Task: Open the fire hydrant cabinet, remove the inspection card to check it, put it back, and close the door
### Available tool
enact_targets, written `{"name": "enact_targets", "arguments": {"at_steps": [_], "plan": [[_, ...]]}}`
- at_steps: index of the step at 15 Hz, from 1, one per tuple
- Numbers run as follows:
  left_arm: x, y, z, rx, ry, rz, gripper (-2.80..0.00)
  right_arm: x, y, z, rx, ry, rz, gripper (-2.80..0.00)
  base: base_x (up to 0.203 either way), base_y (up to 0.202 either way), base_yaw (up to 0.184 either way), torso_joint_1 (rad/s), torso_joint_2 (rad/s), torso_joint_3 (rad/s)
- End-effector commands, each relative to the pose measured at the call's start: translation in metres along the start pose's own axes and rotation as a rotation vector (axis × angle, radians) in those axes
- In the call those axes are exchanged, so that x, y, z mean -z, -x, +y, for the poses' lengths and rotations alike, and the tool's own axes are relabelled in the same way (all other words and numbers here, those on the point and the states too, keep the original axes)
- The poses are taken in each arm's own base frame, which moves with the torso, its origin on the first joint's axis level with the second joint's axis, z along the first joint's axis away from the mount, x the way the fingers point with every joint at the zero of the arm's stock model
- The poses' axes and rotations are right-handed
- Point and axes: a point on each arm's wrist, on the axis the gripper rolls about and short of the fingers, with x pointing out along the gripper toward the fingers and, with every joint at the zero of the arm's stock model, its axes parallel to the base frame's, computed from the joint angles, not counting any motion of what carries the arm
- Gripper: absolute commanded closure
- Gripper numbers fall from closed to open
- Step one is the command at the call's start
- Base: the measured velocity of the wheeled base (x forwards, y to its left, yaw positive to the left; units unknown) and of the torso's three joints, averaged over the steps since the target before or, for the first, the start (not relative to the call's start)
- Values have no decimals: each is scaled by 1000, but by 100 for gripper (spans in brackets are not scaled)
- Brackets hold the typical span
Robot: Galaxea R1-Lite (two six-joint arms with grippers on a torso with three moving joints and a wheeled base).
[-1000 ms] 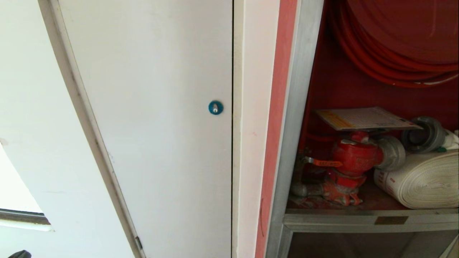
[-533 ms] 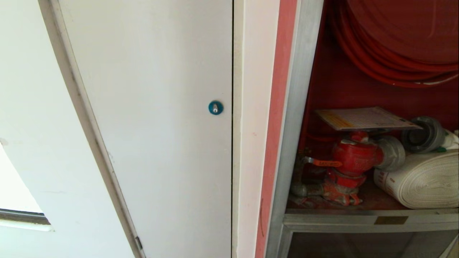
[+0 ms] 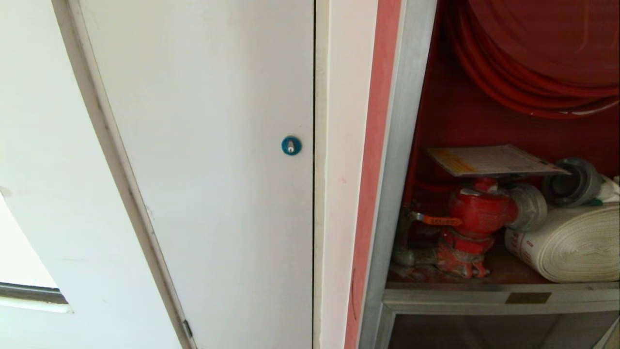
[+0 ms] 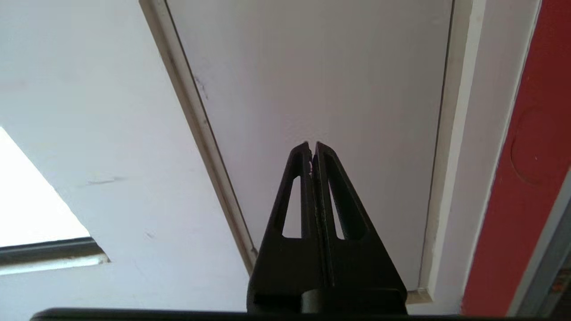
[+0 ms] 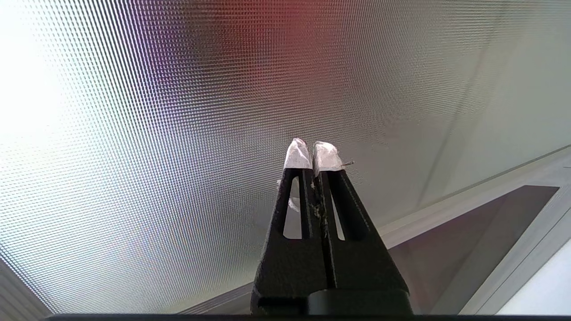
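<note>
**Cabinet open, card flat on the valve, both grippers pressed shut**

On the right of the head view: fire hydrant cabinet, brushed silver frame, matte red interior, standing open. Up top, coils of smooth red hose reel. Below, inspection card, a thin white printed sheet with a yellow corner, lying flat and slightly tilted atop the chunky cast red valve. Just beside the valve, to the right, a dull metal coupling and a tightly wound white woven hose roll resting on the cabinet's shelf. To the left, a plain grey-white panel door, smooth, with a small round blue lock.

Neither arm present in the head view. Left gripper: black, tapered, slotted fingers closed tip to tip, nothing between, aimed at the grey-white panel, well apart from the card. Right gripper: white-wrapped tips pressed together, empty, facing finely ribbed, gridded glass with an aluminium frame edge alongside. Card visible in neither wrist view.
</note>
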Motion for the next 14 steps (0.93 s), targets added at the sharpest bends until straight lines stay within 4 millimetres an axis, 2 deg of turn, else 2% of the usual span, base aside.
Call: {"name": "enact_targets", "arguments": {"at_steps": [1, 14], "plan": [[8, -2, -1, 4, 32, 28, 0, 0, 0, 0, -1, 0, 1, 0, 0, 0, 0, 0, 0, 0], [8, -2, -1, -1, 66, 30, 0, 0, 0, 0, -1, 0, 1, 0, 0, 0, 0, 0, 0, 0]]}}
